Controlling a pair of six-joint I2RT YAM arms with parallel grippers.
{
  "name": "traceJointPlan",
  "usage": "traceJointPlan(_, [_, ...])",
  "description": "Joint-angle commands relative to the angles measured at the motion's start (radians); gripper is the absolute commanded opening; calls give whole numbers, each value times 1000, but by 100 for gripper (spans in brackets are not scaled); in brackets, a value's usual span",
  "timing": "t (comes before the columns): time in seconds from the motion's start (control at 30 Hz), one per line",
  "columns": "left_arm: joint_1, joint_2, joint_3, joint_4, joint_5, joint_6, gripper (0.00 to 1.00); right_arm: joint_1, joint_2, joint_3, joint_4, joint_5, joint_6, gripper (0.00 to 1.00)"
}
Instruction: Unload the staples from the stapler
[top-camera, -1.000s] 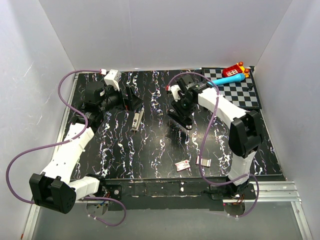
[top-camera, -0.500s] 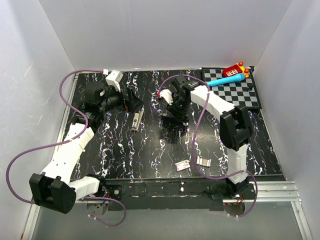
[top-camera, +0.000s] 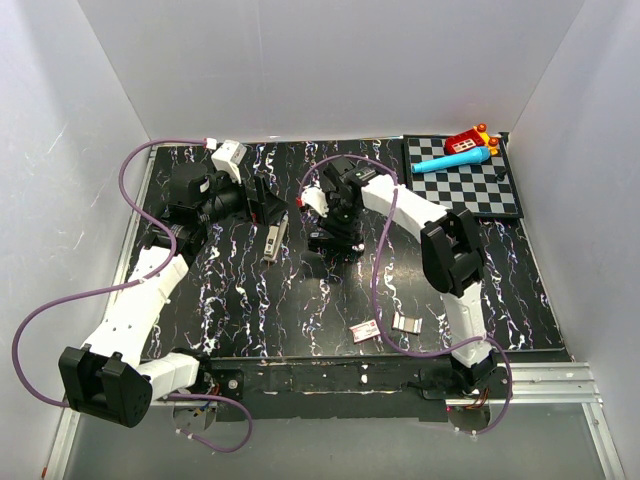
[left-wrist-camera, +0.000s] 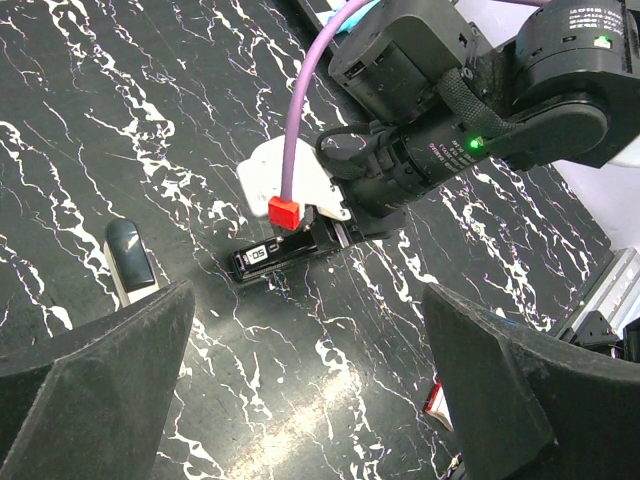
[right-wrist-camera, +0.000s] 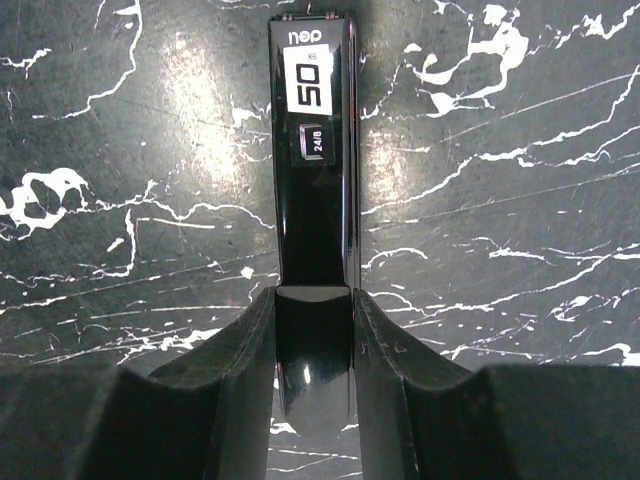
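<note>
The grey-silver stapler (top-camera: 273, 240) lies on the black marbled table just below my left gripper (top-camera: 267, 205). Its dark-tipped end shows at the left of the left wrist view (left-wrist-camera: 128, 260). My left gripper (left-wrist-camera: 305, 395) is open and empty, hovering above the table. My right gripper (top-camera: 322, 240) is shut on one end of a slim all-black object (right-wrist-camera: 312, 200) labelled "50" and "24/8", which lies flat on the table. The jaws (right-wrist-camera: 313, 340) clamp its glossy rounded end. This object also shows in the left wrist view (left-wrist-camera: 272, 256), right of the stapler.
A checkered board (top-camera: 480, 190) sits at the back right with a red toy (top-camera: 466, 141) and a blue pen (top-camera: 453, 160) on it. A small red-and-white box (top-camera: 364, 330) and a silver staple strip (top-camera: 406, 322) lie near the front edge. White walls enclose the table.
My right gripper has moved left across the table with the black object in its jaws, closer to the stapler. The left arm has barely moved.
</note>
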Motion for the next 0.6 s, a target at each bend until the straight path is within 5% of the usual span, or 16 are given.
traceJointPlan(0.0, [-4, -13, -11, 16, 14, 10, 98, 3, 0, 64, 37, -16, -18, 36])
traceJointPlan(0.27, [-4, -12, -14, 20, 32, 19, 98, 3, -18, 58, 57, -6, -16, 50])
traceJointPlan(0.57, [-3, -16, -26, 46, 77, 62, 98, -1, -193, -21, 105, 0, 54, 52])
